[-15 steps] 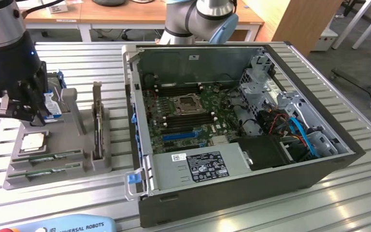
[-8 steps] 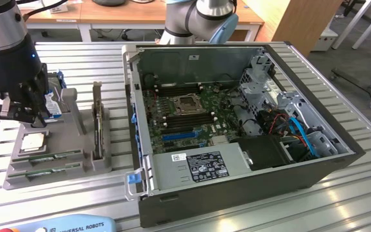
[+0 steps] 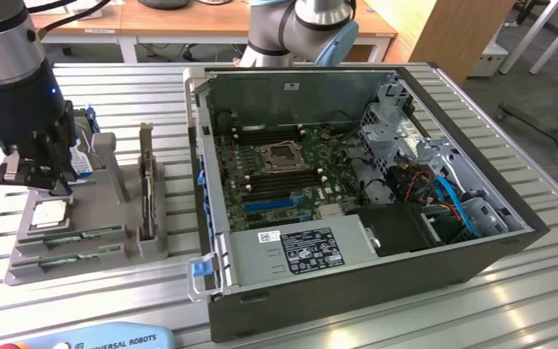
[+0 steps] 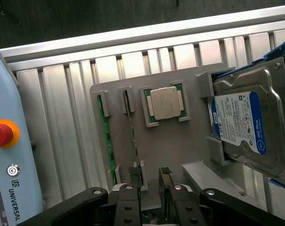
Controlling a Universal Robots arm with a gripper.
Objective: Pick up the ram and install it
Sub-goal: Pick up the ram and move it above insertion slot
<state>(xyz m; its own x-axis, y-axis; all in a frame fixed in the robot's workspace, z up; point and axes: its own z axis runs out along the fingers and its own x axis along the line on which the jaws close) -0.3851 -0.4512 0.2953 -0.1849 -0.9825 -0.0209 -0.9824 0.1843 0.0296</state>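
Observation:
Two green ram sticks (image 3: 75,234) lie on edge in slots at the front of the grey parts tray (image 3: 114,251), on the exterior view's left. In the wrist view they run side by side, one ram stick (image 4: 104,136) further out and the other ram stick (image 4: 131,132) ending close by one of the dark fingertips (image 4: 133,172). My gripper (image 3: 37,183) hangs over the back of the tray, above the silver processor chip (image 3: 49,213). The gripper (image 4: 149,173) is open, with bare tray between its fingers and nothing held.
The open computer case (image 3: 357,240) lies at the exterior view's right, its motherboard (image 3: 279,178) facing up. On the tray are a hard drive (image 4: 243,127) and a dark upright expansion card (image 3: 146,193). A teach pendant (image 3: 95,338) lies at the table's front edge.

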